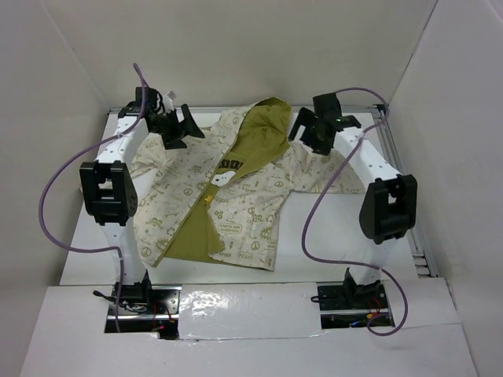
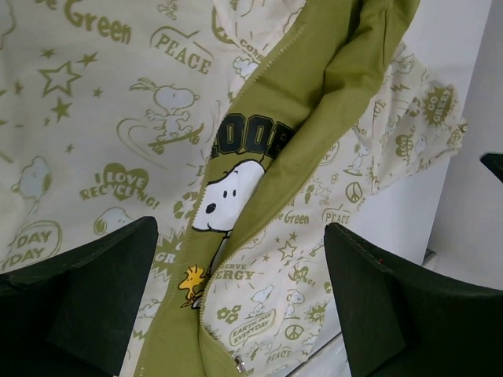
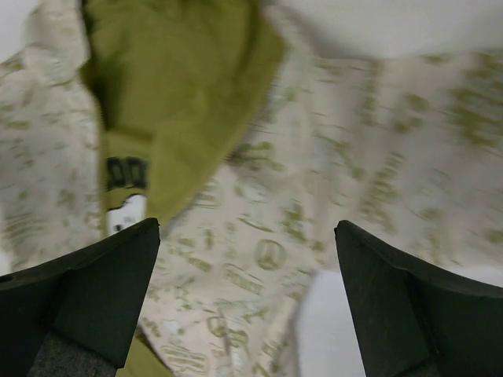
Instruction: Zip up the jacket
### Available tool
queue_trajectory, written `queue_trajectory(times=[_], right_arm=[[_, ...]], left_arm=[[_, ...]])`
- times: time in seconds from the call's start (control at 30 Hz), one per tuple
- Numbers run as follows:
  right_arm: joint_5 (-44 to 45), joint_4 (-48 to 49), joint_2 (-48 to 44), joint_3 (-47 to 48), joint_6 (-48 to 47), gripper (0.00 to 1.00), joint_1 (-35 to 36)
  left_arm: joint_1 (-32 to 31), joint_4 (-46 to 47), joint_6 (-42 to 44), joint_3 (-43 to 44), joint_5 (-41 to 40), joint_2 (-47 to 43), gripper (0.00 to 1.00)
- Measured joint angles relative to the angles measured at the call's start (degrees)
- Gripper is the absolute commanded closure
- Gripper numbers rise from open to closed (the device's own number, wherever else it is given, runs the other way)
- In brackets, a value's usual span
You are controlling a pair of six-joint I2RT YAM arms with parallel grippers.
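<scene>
White table [image 1: 338, 228], white walls all round. Jacket [image 1: 236, 196] lies flat mid-table, hood [image 1: 271, 118] to 12 o'clock, hem to 6 o'clock, sleeves out to 9 and 3. The front is not zipped: the two front panels lie spread apart, baring the olive lining [image 1: 189, 236] as a wedge toward 7 o'clock.

Left gripper [image 1: 177, 126] hovers at 10 o'clock of the jacket, over the sleeve and shoulder, with its jaws spread wide and nothing between them. The left wrist view shows the same gripper [image 2: 240, 259] looking down on the zipper teeth [image 2: 259, 102], which run along the lining edge. A small metal bit at the 6 o'clock edge of that view may be the slider; it is too small to tell.

Right gripper [image 1: 310, 129] is at 2 o'clock, near the hood and the other shoulder, also gaping and empty. Its own view [image 3: 247, 236] is blurred and shows cloth and some bare table below.

Judged step: the approach, with nothing grasped yet. To do it well:
- Bring both arms down toward 6 o'clock, where the zipper starts.
- Draw the parted panels together first so both tooth rows sit side by side.
- Have one gripper pin the hem just beside the zipper foot.
- Have the other pinch the pull tab only, not the fabric, and draw straight toward 12 o'clock.
- Keep the cloth taut, because slack will bunch and jam the slider.
</scene>
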Motion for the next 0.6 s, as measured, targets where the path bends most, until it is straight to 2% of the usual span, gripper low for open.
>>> queue_trajectory(times=[0.17, 0.3, 0.6], right_arm=[[-11.65, 4.26, 12.46, 9.55, 1.22, 0.0, 3.3], [-17.18, 5.53, 20.15, 10.88, 3.17, 0.0, 4.39], [-19.89, 5.2, 28.65, 15.26, 6.69, 0.0, 5.7]], left_arm=[[0.15, -0.55, 1.14, 1.81, 1.14, 2.12, 0.01], [1.75, -1.14, 1.22, 1.73, 1.29, 2.14, 0.01], [4.33, -1.07, 1.16, -2.45, 1.44, 2.01, 0.01]])
